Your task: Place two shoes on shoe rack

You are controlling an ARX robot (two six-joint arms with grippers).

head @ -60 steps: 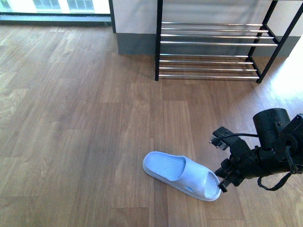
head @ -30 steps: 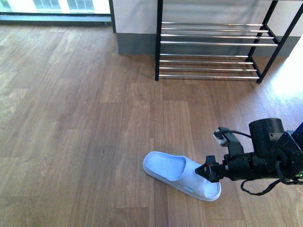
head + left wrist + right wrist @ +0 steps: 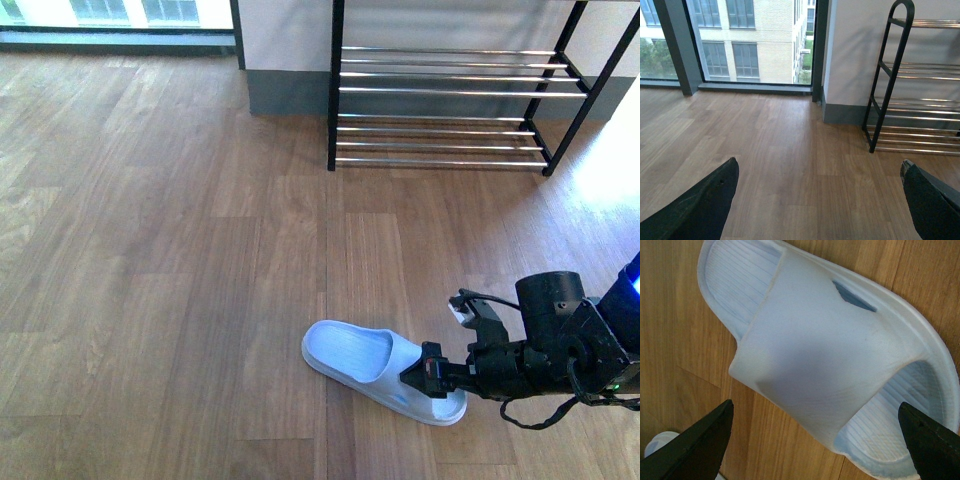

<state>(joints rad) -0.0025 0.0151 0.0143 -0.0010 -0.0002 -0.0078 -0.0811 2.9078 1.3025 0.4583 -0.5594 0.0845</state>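
I see one pale blue one-piece rubber slide sandal [image 3: 372,366] lying sole-down on the wooden plank floor [image 3: 180,250], near the bottom of the front view and right of centre. It sits at an angle, with the open footbed at its left end and the wide strap at its right. It is on the floor, not on the rack, and well apart from it.

My right gripper [image 3: 418,373] reaches in from the right edge, and its tip is over the strap end of the sandal. In the right wrist view both dark fingers [image 3: 692,447] are spread wide, with the strap filling the gap between them. I cannot tell whether either finger touches the rubber. A small slot in the strap and the ribbed footbed show clearly. A pale rounded edge sits in one corner of that view, and I cannot tell what it is.

My left gripper [image 3: 818,165] does not show in the front view. Its wrist camera shows its two dark fingers [image 3: 700,207] parted with only bare floor between them.

The open shoe rack with black arched metal side frames and thin chrome rods [image 3: 440,100] stands against the wall at the far side. The tiers I can see hold no shoes. Left of it is a floor-length window [image 3: 740,40].
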